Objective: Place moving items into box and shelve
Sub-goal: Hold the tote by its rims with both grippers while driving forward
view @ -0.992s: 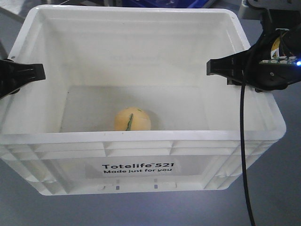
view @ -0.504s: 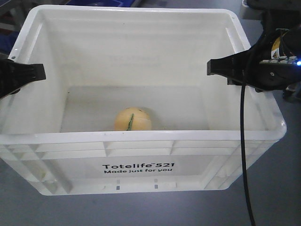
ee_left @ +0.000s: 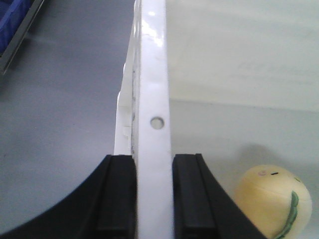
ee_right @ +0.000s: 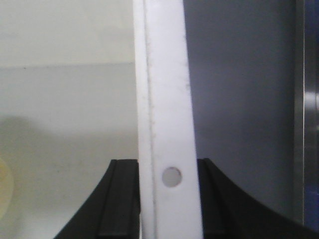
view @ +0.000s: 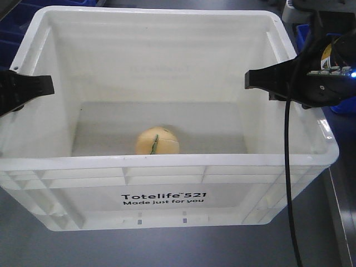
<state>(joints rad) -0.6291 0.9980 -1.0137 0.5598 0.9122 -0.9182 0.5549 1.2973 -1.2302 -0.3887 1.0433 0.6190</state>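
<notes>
Open-topped white rectangular plastic crate (view: 167,162), upright, with "Totelife 521 Made just for you" printed in black on the front wall and a small round hole in each side rim. Pinched across the left rim by the left gripper (ee_left: 153,191), across the right rim by the right gripper (ee_right: 168,199). On its floor, near the front wall's middle, one round pale-yellow ball (view: 157,141) with a green streak.

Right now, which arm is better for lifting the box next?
Neither beats the other. The left tool clamps the left rim of the box, the right tool clamps the right rim, roughly level, so both together can probably lift it evenly with the yellow ball inside.
</notes>
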